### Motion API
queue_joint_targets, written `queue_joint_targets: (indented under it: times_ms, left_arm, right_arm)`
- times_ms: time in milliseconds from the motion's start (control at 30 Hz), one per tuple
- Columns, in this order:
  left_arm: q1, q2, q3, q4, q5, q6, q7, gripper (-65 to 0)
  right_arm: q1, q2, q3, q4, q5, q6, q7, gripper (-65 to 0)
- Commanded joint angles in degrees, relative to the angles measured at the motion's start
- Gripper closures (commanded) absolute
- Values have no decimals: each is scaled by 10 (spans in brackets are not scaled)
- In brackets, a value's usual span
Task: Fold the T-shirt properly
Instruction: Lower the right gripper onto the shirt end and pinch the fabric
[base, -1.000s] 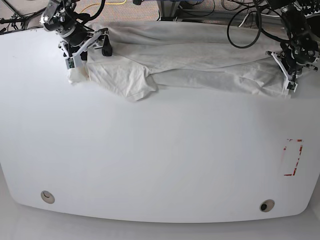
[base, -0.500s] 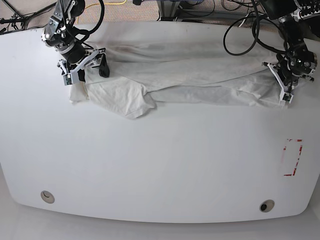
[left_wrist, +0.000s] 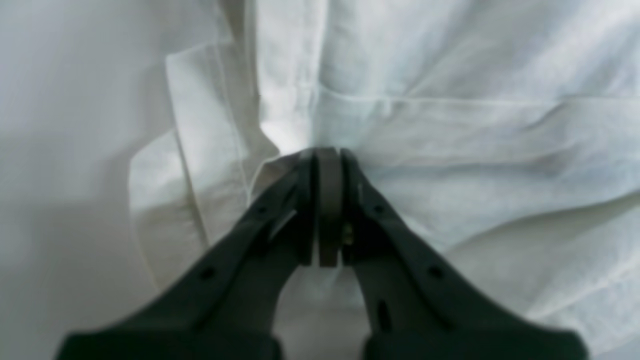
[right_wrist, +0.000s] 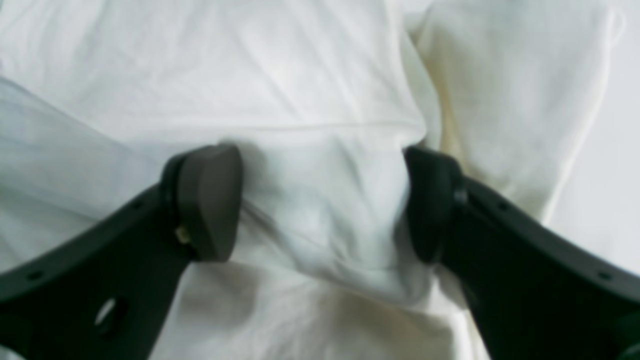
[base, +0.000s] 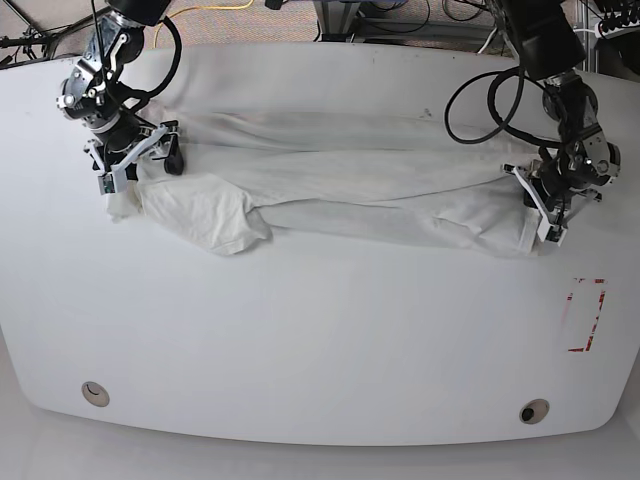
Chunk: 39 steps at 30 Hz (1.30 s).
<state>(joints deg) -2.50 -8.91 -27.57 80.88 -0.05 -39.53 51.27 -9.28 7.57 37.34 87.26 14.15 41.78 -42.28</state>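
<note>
- The T-shirt (base: 340, 180) lies stretched in a long, rumpled band across the far half of the white table (base: 320, 330), one short sleeve flopped toward the near side at the base view's left.
- Thin white cotton, soft and creased all over; I'd judge it light and limp, so it will sag and bunch wherever nothing supports it, and any lift needs a hold at both ends.
- No print visible from any view here, just plain white cloth with stitched hems and a faint yellowish cast near one edge in the right wrist view.
- Best places to take hold look like the hemmed edges and corners, where the doubled fabric gives the pads something to bite.
- Left gripper (left_wrist: 327, 155), at the base view's right end of the shirt: dark pads pressed together, pinching a peak of cloth right beside a seam.
- Right gripper (right_wrist: 322, 200), at the other end: jaws spread wide, a hump of fabric bulging between the rounded black pads, nothing clamped.
- The risk, to my eye: a one-ended pull will drag the band rather than flatten it.
- Table surface is smooth and glossy, so the cloth should slide easily.
</note>
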Motion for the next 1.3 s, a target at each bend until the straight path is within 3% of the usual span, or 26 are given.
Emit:
queue_joint_targets:
  times_ms: [0,433,600,1000,1267]
  left_arm:
    - [11,2,2,-8,25,-5,43,-1]
    - [11,3,2,-9,25,-5,43,-3]
    - [11,3,2,-11,25,-5,43,-3]
    - [11,3,3,-12,25,-5,42,-3]
    - [13,3,3,-13,25,-5,42,-3]
  right_arm:
    - [8,14,5,4,-24,-18,-30,-480]
    - [52,13,5,192,-18,-18,-164,-480]
    - [96,13,0,205,-18,-18,-200,-482]
    - [194,14,-120,71,-25,-18,-178,-482]
    - [220,16,-181,-38,-25,-18,-98,-482]
